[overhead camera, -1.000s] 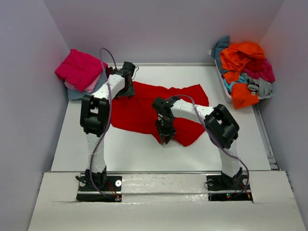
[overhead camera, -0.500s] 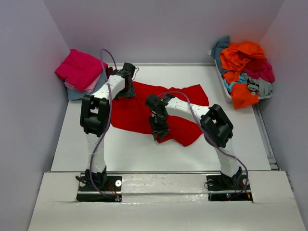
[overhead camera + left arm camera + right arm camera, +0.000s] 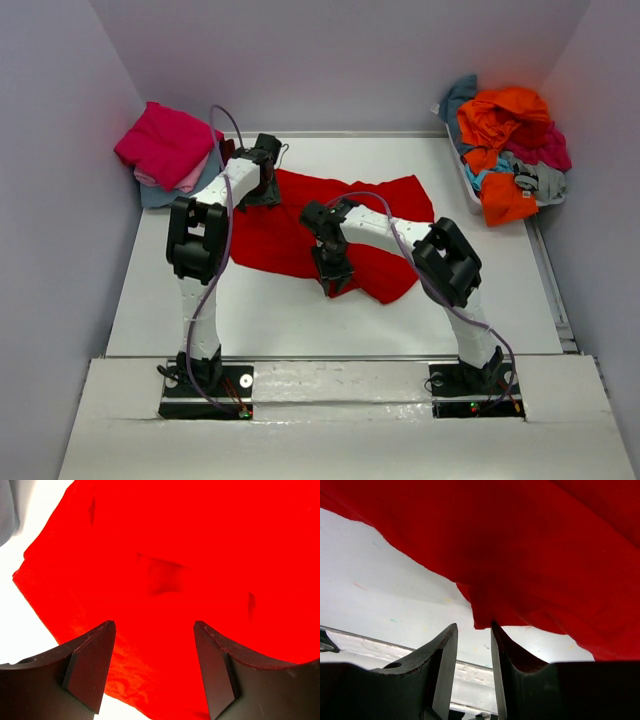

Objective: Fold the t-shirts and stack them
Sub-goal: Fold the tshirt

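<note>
Right wrist view: right claw (image 3: pixel 474 627) half-closed, at red t-shirt's 6 o'clock hem. Left claw (image 3: pixel 152 630) wide, empty, near 11 o'clock. Likely limp, light cloth; take by corners.

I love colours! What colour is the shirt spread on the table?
The shirt is bright red, clearest from the top camera.

red t-shirt (image 3: pixel 275 235): spread out, rumpled, centre | folded stack (image 3: pixel 165 145): magenta on top, far-left | unfolded heap (image 3: pixel 505 120): mixed colours, far-right

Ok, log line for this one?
left tool open over red t-shirt | right tool part-open at its near edge | folded stack far left | unfolded heap far right
</note>
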`<state>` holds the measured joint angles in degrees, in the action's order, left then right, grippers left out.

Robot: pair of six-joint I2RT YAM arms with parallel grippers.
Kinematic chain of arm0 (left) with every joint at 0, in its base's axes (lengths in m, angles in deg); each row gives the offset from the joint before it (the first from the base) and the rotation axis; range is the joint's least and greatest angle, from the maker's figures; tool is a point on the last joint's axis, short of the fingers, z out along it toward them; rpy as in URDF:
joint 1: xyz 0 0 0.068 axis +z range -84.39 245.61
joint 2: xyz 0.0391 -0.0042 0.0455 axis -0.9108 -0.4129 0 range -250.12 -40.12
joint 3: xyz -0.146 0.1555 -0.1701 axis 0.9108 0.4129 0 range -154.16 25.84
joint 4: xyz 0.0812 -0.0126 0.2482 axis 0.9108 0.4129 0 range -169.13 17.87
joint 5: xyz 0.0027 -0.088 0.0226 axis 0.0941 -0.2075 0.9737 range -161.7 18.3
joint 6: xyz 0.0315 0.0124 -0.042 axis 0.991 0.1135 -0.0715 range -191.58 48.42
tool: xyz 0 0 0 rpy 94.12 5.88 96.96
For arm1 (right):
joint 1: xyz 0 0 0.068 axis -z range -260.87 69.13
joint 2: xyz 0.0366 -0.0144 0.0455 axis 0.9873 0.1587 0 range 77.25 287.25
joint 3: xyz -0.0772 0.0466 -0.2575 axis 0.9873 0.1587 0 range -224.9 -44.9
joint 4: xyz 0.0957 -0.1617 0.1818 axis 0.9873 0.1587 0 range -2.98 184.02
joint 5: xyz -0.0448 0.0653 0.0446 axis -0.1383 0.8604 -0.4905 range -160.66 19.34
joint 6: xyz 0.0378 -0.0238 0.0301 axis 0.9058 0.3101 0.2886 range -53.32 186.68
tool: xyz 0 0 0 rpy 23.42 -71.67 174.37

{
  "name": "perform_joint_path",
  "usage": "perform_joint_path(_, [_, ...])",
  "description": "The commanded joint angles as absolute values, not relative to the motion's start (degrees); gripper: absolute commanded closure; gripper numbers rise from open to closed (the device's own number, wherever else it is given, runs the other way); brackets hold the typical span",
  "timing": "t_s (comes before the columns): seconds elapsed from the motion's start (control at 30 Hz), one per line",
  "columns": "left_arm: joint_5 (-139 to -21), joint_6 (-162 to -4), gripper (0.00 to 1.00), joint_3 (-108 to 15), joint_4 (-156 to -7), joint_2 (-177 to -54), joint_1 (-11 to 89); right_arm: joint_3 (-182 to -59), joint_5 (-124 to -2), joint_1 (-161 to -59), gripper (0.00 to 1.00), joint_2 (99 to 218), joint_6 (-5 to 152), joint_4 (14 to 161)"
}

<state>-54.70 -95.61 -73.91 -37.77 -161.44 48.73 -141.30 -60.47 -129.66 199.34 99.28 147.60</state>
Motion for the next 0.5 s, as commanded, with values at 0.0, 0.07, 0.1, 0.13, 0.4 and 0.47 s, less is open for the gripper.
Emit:
perform_joint_path(0.0, [-54.2,-95.1,0.24,-73.5,-38.2,-157.9,48.7,-141.8,-62.8,-130.2,0.61,199.2,100.0,148.8])
perform_joint_path(0.07, [-54.1,-95.2,0.24,-73.6,-38.2,-157.9,48.7,-141.9,-64.1,-130.7,0.61,199.4,100.2,149.3])
perform_joint_path(0.1, [-54.0,-95.1,0.24,-73.6,-38.1,-157.9,48.7,-141.9,-64.5,-130.7,0.61,199.5,100.3,149.5])
perform_joint_path(0.13, [-54.0,-95.1,0.24,-73.6,-38.1,-157.9,48.7,-141.8,-64.9,-130.7,0.61,199.5,100.3,149.5])
perform_joint_path(0.4, [-53.9,-95.0,0.24,-73.5,-38.1,-157.7,48.7,-141.1,-66.4,-130.7,0.62,200.0,100.4,148.7])
perform_joint_path(0.47, [-53.9,-95.0,0.24,-73.5,-38.1,-157.7,48.7,-140.7,-66.4,-130.7,0.62,200.0,100.4,148.2])
